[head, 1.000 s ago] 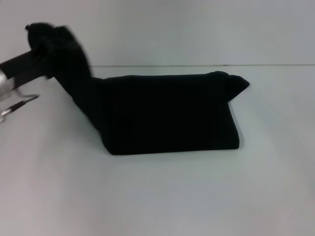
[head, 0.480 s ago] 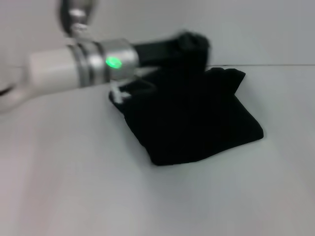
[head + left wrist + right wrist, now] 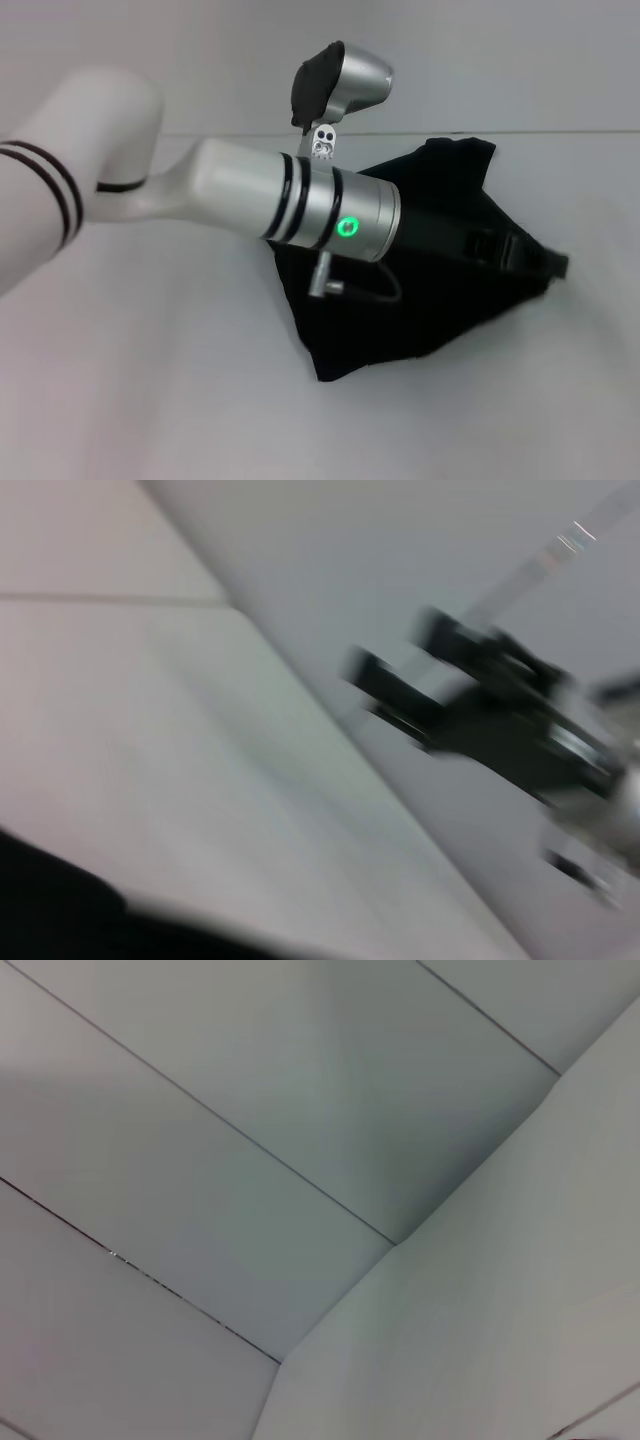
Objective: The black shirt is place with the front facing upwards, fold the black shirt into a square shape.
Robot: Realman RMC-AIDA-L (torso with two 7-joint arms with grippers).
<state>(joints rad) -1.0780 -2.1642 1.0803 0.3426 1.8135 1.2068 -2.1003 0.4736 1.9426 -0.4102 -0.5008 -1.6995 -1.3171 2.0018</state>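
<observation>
Left hand (image 3: pixel 520 255) farther right than before (black shirt (image 3: pixel 400 320) dragged along)

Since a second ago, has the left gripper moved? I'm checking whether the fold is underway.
Yes. The left gripper has swept from the table's left side across to the right, dragging the black shirt over itself.

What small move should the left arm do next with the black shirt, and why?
Probably lower and let go. The left gripper has reached across the black shirt to its right side, over the white table. The bundle looks lopsided, not yet square. The right arm is not in the head view.
</observation>
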